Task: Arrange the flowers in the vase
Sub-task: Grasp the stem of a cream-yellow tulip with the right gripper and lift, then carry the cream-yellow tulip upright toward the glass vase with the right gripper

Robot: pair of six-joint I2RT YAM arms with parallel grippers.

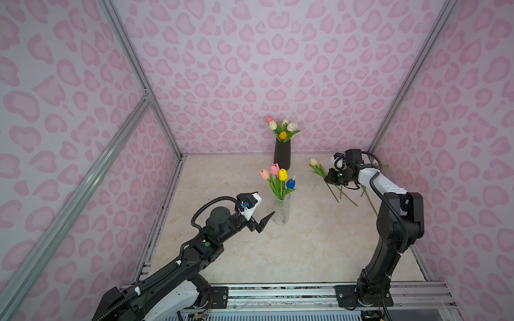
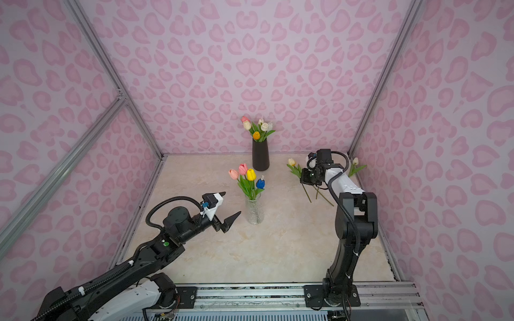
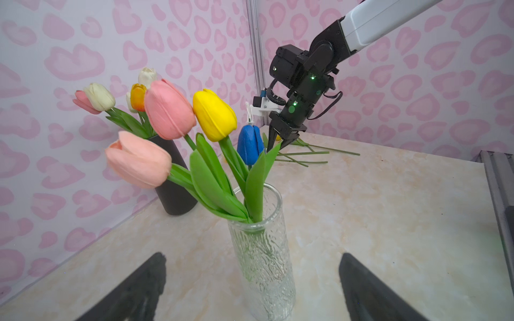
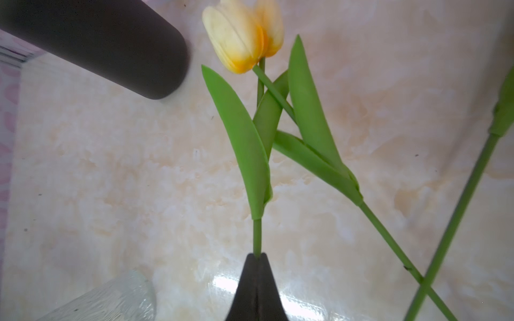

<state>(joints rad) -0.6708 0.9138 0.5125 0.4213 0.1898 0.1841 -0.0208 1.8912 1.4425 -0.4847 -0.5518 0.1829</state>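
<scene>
My right gripper (image 4: 257, 254) is shut on the thin green stem (image 4: 257, 236) of a cream-yellow tulip (image 1: 313, 161), low over the table at the back right. More loose flowers (image 1: 347, 197) lie beside it, their stems crossing. A clear glass vase (image 1: 281, 209) in the middle holds two pink tulips, a yellow one (image 3: 214, 115) and a blue one (image 3: 250, 144). My left gripper (image 1: 265, 204) stands open just left of this vase and apart from it, with nothing between its fingers (image 3: 133, 289).
A black vase (image 1: 282, 154) with pink, white and orange tulips stands against the back wall. Pink patterned walls close in the marble table (image 1: 306, 250) on three sides. A metal rail (image 1: 278, 294) with both arm bases runs along the front edge.
</scene>
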